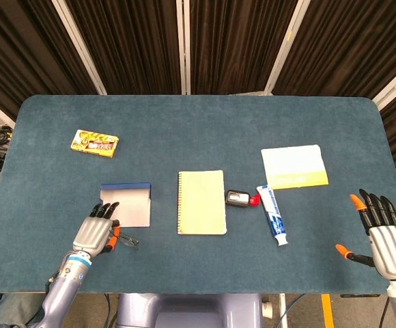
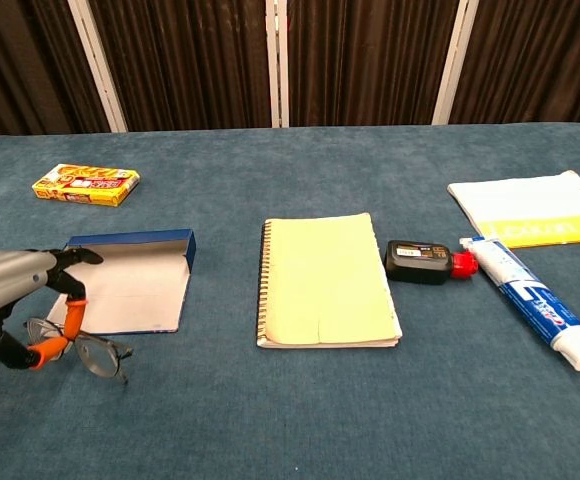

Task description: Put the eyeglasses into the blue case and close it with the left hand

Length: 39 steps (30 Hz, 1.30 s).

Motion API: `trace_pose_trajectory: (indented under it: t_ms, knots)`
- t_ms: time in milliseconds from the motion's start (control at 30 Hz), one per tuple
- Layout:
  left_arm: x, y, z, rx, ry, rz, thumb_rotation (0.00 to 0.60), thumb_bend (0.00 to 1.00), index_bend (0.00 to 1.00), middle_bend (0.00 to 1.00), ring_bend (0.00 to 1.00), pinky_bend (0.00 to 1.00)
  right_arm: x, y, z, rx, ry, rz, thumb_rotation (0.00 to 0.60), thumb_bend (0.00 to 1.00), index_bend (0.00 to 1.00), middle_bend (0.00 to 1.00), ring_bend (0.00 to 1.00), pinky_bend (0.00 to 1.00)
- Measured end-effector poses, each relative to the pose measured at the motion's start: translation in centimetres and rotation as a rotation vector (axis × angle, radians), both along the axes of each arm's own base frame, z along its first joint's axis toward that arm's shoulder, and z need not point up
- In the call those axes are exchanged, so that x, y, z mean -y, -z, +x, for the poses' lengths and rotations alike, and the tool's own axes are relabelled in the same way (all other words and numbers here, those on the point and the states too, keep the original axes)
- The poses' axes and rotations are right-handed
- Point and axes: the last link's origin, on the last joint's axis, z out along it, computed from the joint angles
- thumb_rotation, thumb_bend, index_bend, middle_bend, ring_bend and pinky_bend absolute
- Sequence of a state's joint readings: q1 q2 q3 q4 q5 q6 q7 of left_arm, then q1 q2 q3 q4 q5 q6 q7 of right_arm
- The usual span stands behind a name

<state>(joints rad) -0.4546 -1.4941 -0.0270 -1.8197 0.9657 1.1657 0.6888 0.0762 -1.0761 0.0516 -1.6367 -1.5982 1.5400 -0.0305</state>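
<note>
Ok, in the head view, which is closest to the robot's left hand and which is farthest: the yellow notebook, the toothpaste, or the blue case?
Measured from the left hand:
1. Blue case, just above the hand near the table's left side.
2. Yellow notebook, in the middle of the table.
3. Toothpaste, over on the right side.

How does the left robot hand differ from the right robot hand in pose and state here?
The left robot hand pinches the thin wire-framed eyeglasses beside the open blue case; the right robot hand holds nothing, its fingers spread. The left reaches over the table; the right sits at the table's right edge. Both have silver backs and orange fingertips.
</note>
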Motion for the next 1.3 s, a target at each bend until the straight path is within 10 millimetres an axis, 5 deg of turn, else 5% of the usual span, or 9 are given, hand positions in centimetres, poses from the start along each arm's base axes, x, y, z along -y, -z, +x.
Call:
trace_pose_trajectory:
  t_ms: [633, 1300]
  knots:
    - [-8.4, -0.1, 0.5, 0.065, -0.097, 0.129, 0.6, 0.51, 0.59, 0.0, 0.0, 0.0, 0.6, 0.0, -0.6, 0.014, 0.03, 0.003, 0.6, 0.0, 0.0, 0.0, 0.0, 0.0]
    - [-10.3, 1.5, -0.2, 0.093, -0.084, 0.143, 0.6, 0.51, 0.58, 0.0, 0.0, 0.0, 0.6, 0.2, -0.8, 0.003, 0.035, 0.007, 0.6, 0.0, 0.0, 0.0, 0.0, 0.0]
